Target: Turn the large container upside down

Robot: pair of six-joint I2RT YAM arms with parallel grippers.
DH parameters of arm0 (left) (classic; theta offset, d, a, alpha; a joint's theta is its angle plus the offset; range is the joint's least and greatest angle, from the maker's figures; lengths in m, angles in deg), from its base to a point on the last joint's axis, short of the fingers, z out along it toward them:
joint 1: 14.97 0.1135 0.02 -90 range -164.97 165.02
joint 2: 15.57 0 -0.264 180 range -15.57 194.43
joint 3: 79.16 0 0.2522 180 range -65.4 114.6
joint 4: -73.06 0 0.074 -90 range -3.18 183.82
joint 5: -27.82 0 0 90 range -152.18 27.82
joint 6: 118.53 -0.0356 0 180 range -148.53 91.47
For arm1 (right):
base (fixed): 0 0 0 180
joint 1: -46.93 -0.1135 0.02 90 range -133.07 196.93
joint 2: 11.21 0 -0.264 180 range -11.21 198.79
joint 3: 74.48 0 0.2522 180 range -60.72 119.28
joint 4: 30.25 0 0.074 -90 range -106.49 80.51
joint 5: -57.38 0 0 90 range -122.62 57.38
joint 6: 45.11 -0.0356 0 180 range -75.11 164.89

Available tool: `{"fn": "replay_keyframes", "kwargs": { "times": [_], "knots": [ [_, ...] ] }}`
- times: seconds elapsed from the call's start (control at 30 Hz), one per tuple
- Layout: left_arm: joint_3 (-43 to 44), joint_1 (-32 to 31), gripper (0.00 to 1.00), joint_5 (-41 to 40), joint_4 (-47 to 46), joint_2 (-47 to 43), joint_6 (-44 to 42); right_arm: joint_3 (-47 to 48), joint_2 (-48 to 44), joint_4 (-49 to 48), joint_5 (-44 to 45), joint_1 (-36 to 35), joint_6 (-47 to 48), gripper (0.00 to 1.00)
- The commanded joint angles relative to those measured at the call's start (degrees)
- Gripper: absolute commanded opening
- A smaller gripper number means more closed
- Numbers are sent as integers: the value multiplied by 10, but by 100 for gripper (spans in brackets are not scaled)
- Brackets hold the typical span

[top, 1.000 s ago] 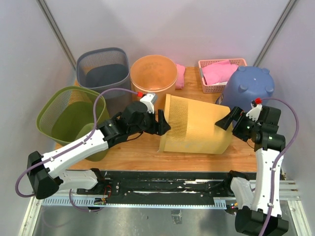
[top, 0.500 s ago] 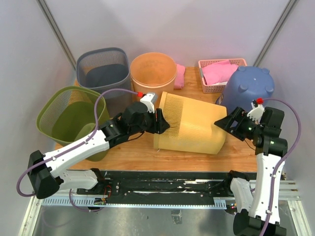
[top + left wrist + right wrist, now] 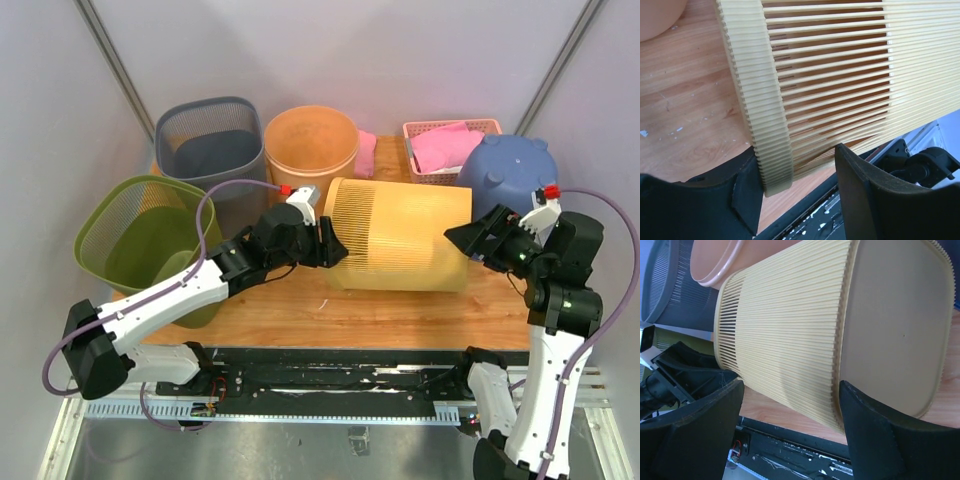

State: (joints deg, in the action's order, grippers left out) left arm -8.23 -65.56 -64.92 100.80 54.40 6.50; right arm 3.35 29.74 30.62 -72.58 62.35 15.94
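The large yellow slatted container (image 3: 400,235) lies on its side on the wooden table, with its open rim to the left and its flat base to the right. My left gripper (image 3: 335,247) is at the rim's near lower corner. In the left wrist view its jaws (image 3: 795,155) are open and straddle the ribbed rim band (image 3: 770,130), which rests against the left finger. My right gripper (image 3: 470,238) is closed on the base end. In the right wrist view its fingers (image 3: 790,385) grip the container's lower base corner between them.
A green mesh bin (image 3: 140,235) and a grey mesh bin (image 3: 208,140) stand at the left. An orange bucket (image 3: 311,150) stands behind the container. A pink basket (image 3: 440,150) and an upturned blue bucket (image 3: 505,175) stand at the back right.
The container has swung from tilted to level on its side and moved back and to the right. My right gripper has risen; my left stays at the rim.
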Motion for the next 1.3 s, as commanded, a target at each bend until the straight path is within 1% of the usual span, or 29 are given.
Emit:
{"fn": "replay_keyframes", "kwargs": {
  "times": [0.0,0.13,0.23,0.33,0.5,0.6,0.73,0.87,0.9,0.97,1.07,1.27],
  "knots": [
    [3,-14,57,57,-40,25,-20,49,-19,-31,-125,-33,-59,76],
    [1,-14,63,94,-55,40,-13,74,-20,-25,-116,-43,-53,77],
    [-10,-13,72,111,-68,49,-4,85,-18,-21,-113,-47,-50,77],
    [-25,-14,79,118,-81,51,6,78,-17,-29,-113,-52,-53,77],
    [-48,-14,89,124,-83,39,18,64,-13,-63,-114,-67,-63,77],
    [-63,-14,98,121,-73,23,18,54,-8,-100,-109,-90,-84,77],
    [-82,-14,99,119,-52,2,12,46,8,-145,-68,-158,-99,77],
    [-93,-20,99,99,-13,-20,5,46,45,-176,13,-285,-90,77],
    [-95,-21,99,89,3,-26,5,52,57,-172,44,-316,-82,77],
    [-102,-21,99,74,20,-45,11,64,78,-167,76,-360,-67,77],
    [-112,-21,99,61,38,-81,20,83,98,-160,103,-392,-49,78],
    [-122,-21,99,54,73,-135,30,90,115,-174,109,-405,-46,78]
  ]
}}
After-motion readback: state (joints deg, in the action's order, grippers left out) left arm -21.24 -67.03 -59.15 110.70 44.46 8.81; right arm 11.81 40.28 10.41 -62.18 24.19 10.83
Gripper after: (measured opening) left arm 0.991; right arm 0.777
